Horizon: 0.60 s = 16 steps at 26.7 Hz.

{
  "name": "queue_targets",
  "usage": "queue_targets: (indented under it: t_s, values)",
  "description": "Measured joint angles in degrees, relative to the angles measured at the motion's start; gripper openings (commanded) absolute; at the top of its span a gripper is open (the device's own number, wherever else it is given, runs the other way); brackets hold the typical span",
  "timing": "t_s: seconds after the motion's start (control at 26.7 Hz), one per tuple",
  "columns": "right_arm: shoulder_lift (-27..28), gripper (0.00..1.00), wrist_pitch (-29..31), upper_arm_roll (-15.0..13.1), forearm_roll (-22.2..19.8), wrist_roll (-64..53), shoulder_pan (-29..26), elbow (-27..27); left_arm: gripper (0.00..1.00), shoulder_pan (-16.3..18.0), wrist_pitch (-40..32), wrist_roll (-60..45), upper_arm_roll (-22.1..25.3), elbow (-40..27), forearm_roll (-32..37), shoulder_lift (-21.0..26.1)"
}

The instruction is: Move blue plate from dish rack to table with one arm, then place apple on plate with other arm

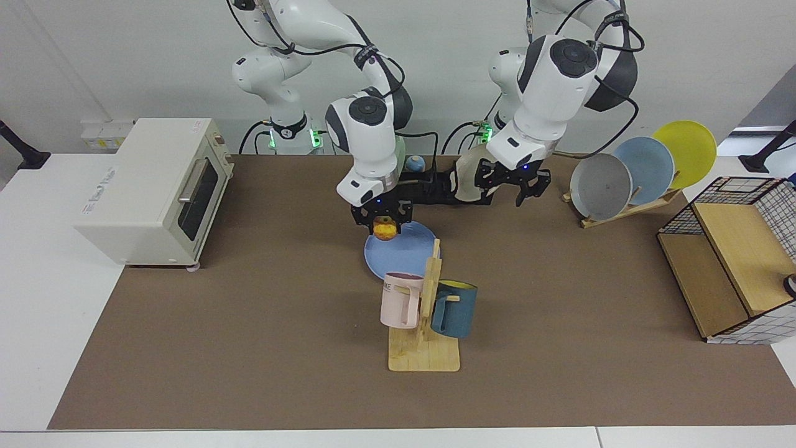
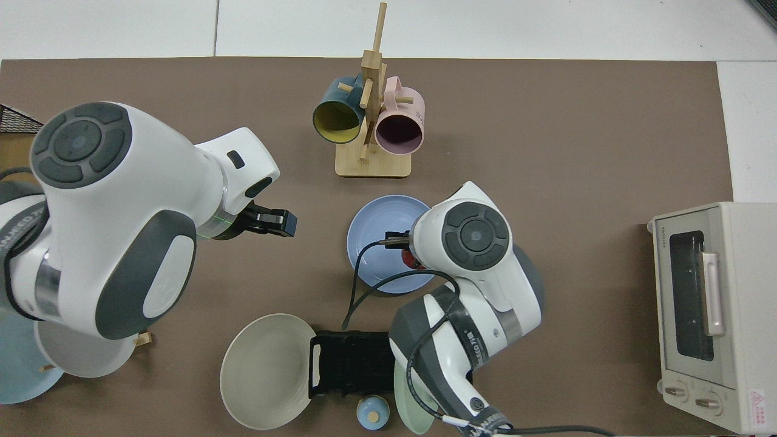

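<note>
The blue plate (image 1: 404, 252) lies flat on the brown table (image 1: 249, 323), just in front of the black dish rack (image 1: 429, 186). My right gripper (image 1: 385, 225) hangs over the plate's back rim, shut on the red-and-yellow apple (image 1: 385, 231). From above, the right wrist covers part of the blue plate (image 2: 373, 243), and only a red sliver of the apple (image 2: 409, 261) shows. My left gripper (image 1: 511, 185) is raised near the rack's end, open and holding nothing. In the top view the left gripper (image 2: 284, 223) is well clear of the plate.
A mug tree (image 1: 426, 317) with a pink and a teal mug stands right in front of the plate. A beige plate (image 1: 467, 177) leans at the rack's end. A toaster oven (image 1: 155, 186), a wooden plate stand (image 1: 628, 208) and a wire basket (image 1: 727, 261) flank the table.
</note>
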Motion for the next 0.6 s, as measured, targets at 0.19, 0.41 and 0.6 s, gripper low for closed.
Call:
queue_targets:
  t_s: [0.19,0.41,0.6]
  values:
    - [2.7,0.0,3.07,0.03,0.63,1.24,1.37,0.71,0.86,0.02,-2.82,-1.56,0.37,1.2,1.22,-1.7]
    - [4.59,0.0,5.68,0.03,0.74,1.24,1.67,0.92,0.95,1.03,-5.83,-1.58,1.84,1.44,1.29,-3.93]
    - [5.75,0.0,7.01,0.02,0.75,1.24,1.67,0.94,0.98,1.58,-5.99,-1.55,1.93,1.48,1.29,-4.44]
